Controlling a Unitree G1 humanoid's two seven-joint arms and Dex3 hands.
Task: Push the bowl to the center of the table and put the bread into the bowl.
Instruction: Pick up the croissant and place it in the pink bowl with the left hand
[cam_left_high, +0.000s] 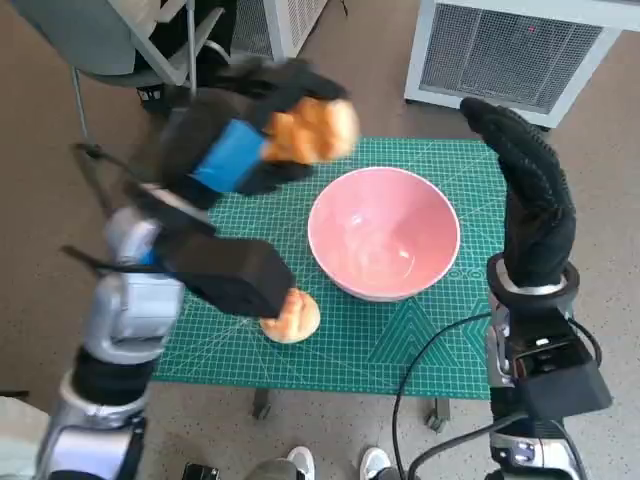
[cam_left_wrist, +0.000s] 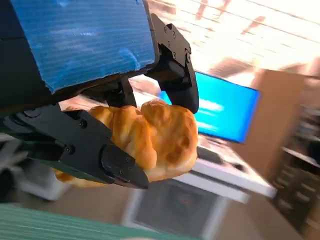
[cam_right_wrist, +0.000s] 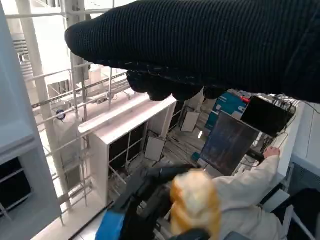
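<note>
The left hand (cam_left_high: 235, 150) is raised above the far left part of the counter (cam_left_high: 440, 340), its blue-taped back turned up, and its black fingers (cam_left_wrist: 95, 150) are clamped around a golden piece of bread (cam_left_high: 312, 130), which sits up in the air just left of the bowl's far rim rather than over its middle. From behind that hand the bread (cam_left_wrist: 150, 137) bulges out between the fingers, held on both sides. The left forearm slants up from the near left corner, crossing over a second bread roll (cam_left_high: 292, 315) that lies on the green cutting mat (cam_left_high: 400, 330) just beside the near left side of the bowl. The pink bowl (cam_left_high: 384, 232) stands upright near the middle of the mat with nothing in it. The right hand (cam_left_high: 530, 195), in its black knitted glove, stands upright at the right edge of the counter, close to the bowl, fingers extended together and holding nothing. The mat carries a printed grid and fine markings, but they are too small to read.
</note>
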